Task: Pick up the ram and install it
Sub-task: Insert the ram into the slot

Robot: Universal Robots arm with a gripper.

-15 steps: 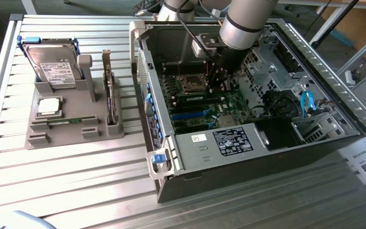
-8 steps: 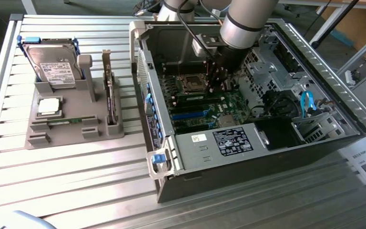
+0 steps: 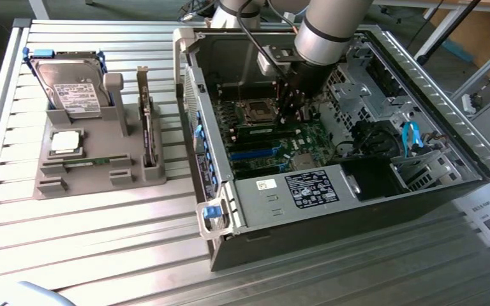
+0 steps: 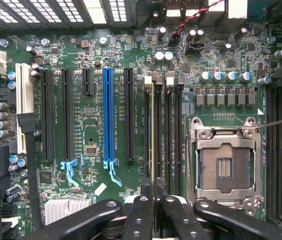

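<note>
End effector [image 4: 153, 202] narrow, clamped ram [image 4: 153, 135] edge-on over memory slots [image 4: 168, 130]; alignment perhaps skewed, so pressing could have jammed it.

Arm [image 3: 330, 25]: silver-grey round tube with a dark ring band, over the computer case [image 3: 356, 229].
Cable [image 3: 243, 29]: thin, black, looped beside the arm above the case.
Gripper [image 4: 153, 192]: black rounded link bars with small silver pivot screws and a pale housing behind them.
</note>
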